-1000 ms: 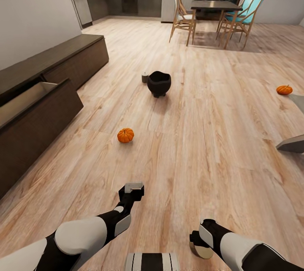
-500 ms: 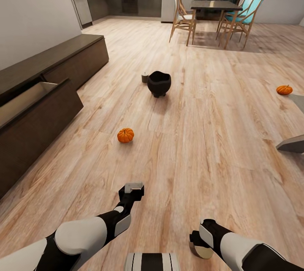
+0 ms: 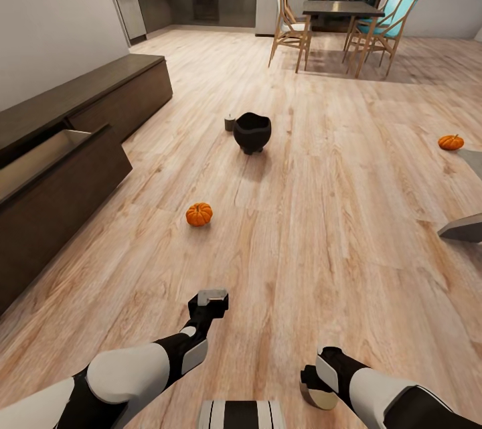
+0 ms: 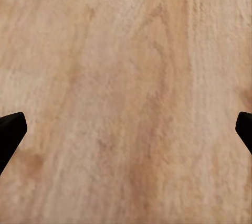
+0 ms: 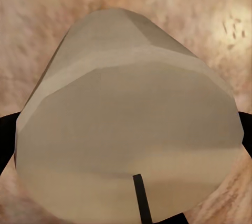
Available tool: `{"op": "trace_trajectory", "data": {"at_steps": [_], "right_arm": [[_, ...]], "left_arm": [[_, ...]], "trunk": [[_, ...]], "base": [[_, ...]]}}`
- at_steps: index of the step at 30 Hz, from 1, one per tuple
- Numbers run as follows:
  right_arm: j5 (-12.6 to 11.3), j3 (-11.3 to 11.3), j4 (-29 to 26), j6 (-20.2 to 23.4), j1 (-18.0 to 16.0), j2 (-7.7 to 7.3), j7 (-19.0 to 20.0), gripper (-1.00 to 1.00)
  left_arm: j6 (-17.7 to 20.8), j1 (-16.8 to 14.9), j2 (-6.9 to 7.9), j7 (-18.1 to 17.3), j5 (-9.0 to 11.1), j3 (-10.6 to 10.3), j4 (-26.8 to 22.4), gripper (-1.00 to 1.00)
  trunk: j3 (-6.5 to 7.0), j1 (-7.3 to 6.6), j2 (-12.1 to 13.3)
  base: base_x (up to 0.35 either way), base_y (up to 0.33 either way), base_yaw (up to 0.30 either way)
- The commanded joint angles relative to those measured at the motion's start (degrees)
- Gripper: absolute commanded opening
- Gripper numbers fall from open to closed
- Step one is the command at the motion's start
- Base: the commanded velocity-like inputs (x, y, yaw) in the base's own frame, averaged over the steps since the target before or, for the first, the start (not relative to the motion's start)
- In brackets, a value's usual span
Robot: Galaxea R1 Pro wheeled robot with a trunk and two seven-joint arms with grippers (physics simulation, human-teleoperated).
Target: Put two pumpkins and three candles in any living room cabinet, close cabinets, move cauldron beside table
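My right tool [image 5: 131, 145] grasping candle [image 5: 131, 114]; left tool [image 4: 126, 129] spread, empty. Step, I judge: carry candle level to open drawer [image 3: 40, 158], lower inside tan interior, clear of front wall, release.

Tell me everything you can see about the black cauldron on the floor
The cauldron is a glossy black, round-bellied pot with a wide open mouth, standing upright on short stubby feet on the light wood plank floor. Its inside looks dark. A small candle stands close at its left, partly behind it; contact is unclear. Neither gripper is near it.
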Motion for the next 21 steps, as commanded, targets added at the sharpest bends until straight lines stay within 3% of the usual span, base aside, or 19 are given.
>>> {"op": "trace_trajectory", "data": {"at_steps": [1, 12, 16, 19, 20, 21], "right_arm": [[-0.58, 0.48, -0.03, 0.21, -0.03, 0.01, -0.25, -1.00], [-0.60, 0.40, -0.84, 0.08, -0.10, 0.52, -0.19, -1.00], [-0.67, 0.07, -6.27, 4.74, -0.13, 0.56, -0.35, -1.00], [-0.86, -1.18, -20.80, 14.81, -0.18, -1.77, -4.42, -1.00], [-1.05, -2.88, -27.45, 19.51, -0.19, -2.99, -7.49, -1.00], [-1.20, -4.15, -30.68, 21.80, -0.19, -3.48, -9.12, -1.00]], "left_arm": [[-0.23, -0.05, 0.00, 0.54, 0.06, -0.47, -0.15, 1.00], [0.43, -0.06, 0.00, 2.36, 0.34, -0.34, 0.33, 1.00], [3.46, -0.07, 0.08, 2.24, 0.77, -0.09, 0.88, 1.00], [5.65, -0.07, 0.16, 2.20, 0.83, -0.05, 1.27, 1.00], [6.34, -0.07, 0.14, 2.19, 0.84, -0.03, 1.43, 1.00], [6.75, -0.08, 0.12, 2.18, 0.84, -0.01, 1.48, 1.00]], "trunk": [[-0.04, -0.01, -0.02], [1.95, -0.24, 0.10], [2.84, -0.35, 0.16], [3.50, -0.42, 0.20], [3.73, -0.45, 0.21], [3.95, -0.47, 0.22]], "base": [[0.000, 0.000, 0.000], [0.000, 0.000, 0.000], [0.000, 0.000, 0.000], [0.000, 0.000, 0.000], [0.000, 0.000, 0.000], [0.000, 0.000, 0.000]]}}
